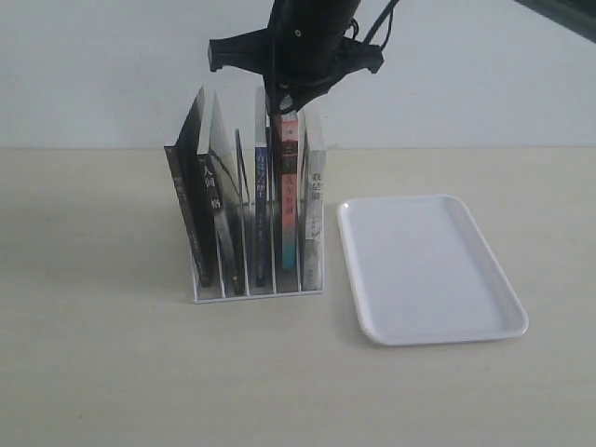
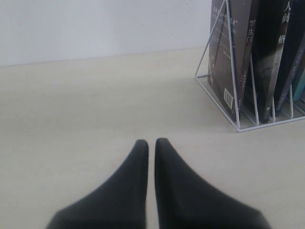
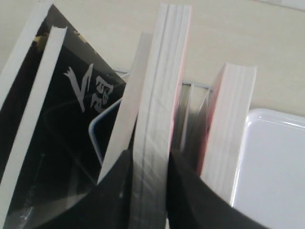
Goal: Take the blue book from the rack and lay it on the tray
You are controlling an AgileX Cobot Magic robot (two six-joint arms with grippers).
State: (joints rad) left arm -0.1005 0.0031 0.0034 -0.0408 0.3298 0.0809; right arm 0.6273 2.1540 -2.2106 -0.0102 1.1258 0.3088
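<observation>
The white wire rack (image 1: 256,294) holds several upright books. The blue book (image 1: 262,214) stands in a middle slot, its dark blue spine facing front and its top lower than the red-and-teal-spined book's. My right gripper (image 1: 282,101) comes down from above and is shut on the red-and-teal-spined book's top edge. In the right wrist view the fingers (image 3: 183,176) press both sides of the red-and-teal-spined book's white page block (image 3: 159,86). The white tray (image 1: 428,270) lies flat just right of the rack. My left gripper (image 2: 151,141) is shut on nothing, low over the bare table, with the rack (image 2: 238,128) off to one side.
A red-and-teal-spined book (image 1: 290,196) and a grey-spined book (image 1: 315,223) stand between the blue book and the tray (image 3: 276,167). Black-covered books (image 1: 200,214) lean in the rack's left slots. A pale wall rises behind the beige table (image 1: 112,372).
</observation>
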